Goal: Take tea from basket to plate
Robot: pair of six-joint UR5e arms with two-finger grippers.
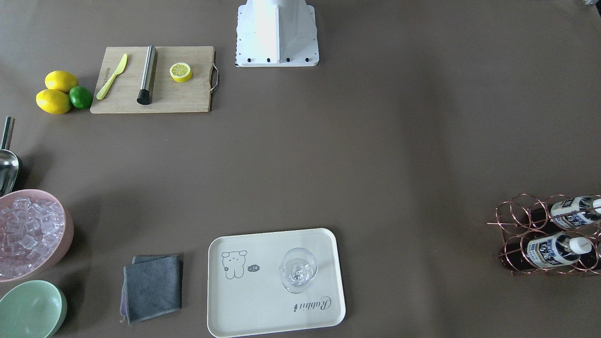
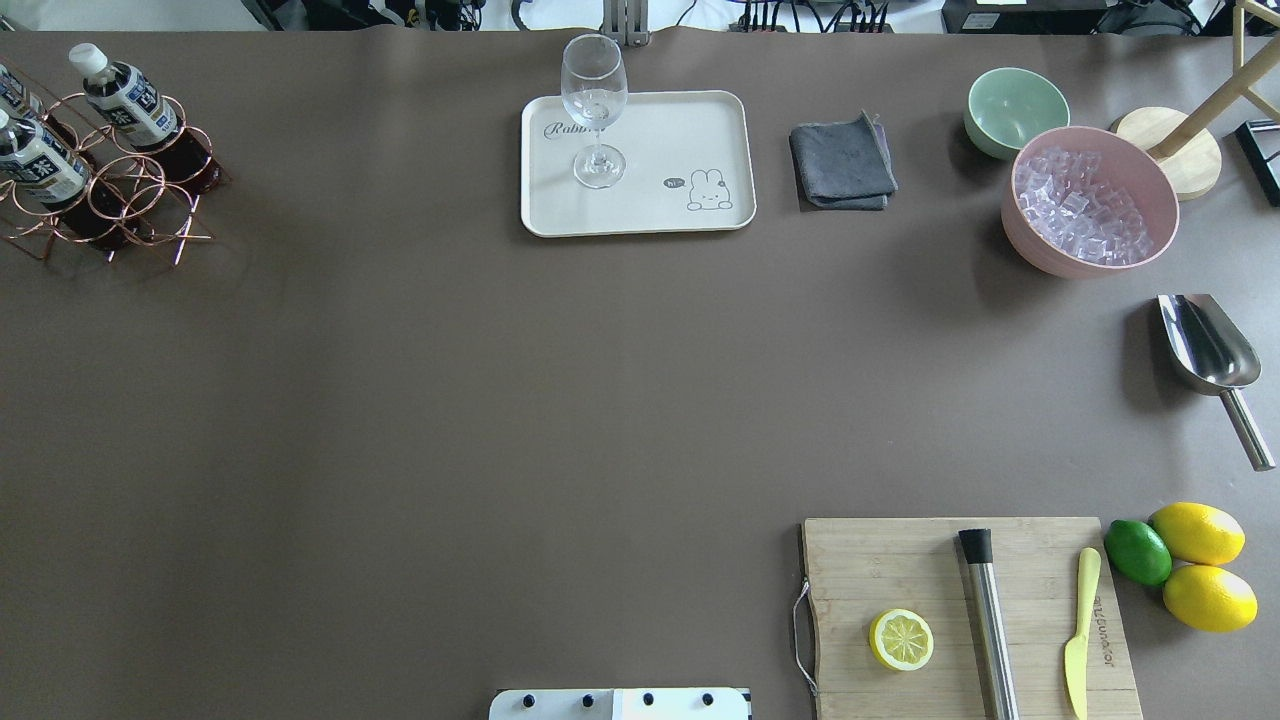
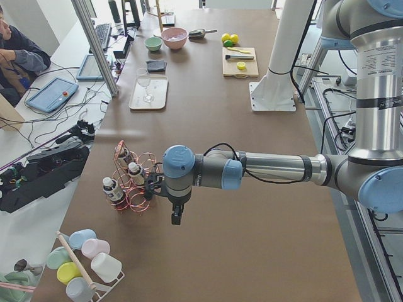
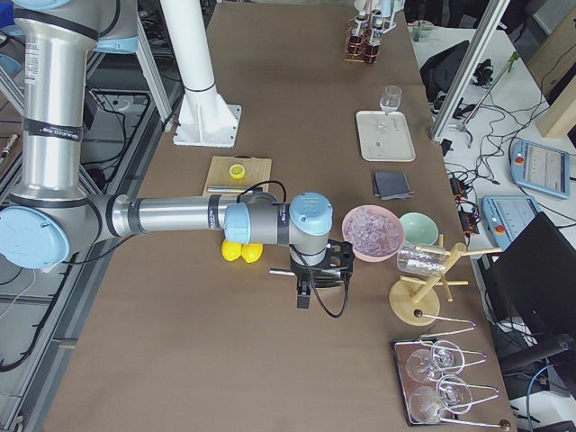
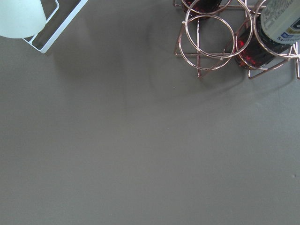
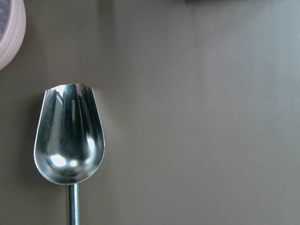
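Task not started. Three tea bottles stand in the basket. The left hand hangs beside it; its opening cannot be determined. The plate carries only a wine glass. Right hand: fully open.

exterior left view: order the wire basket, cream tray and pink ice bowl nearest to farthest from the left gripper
From the left gripper:
1. wire basket, just beside it, at the near end
2. cream tray, midway along the table
3. pink ice bowl, at the far end
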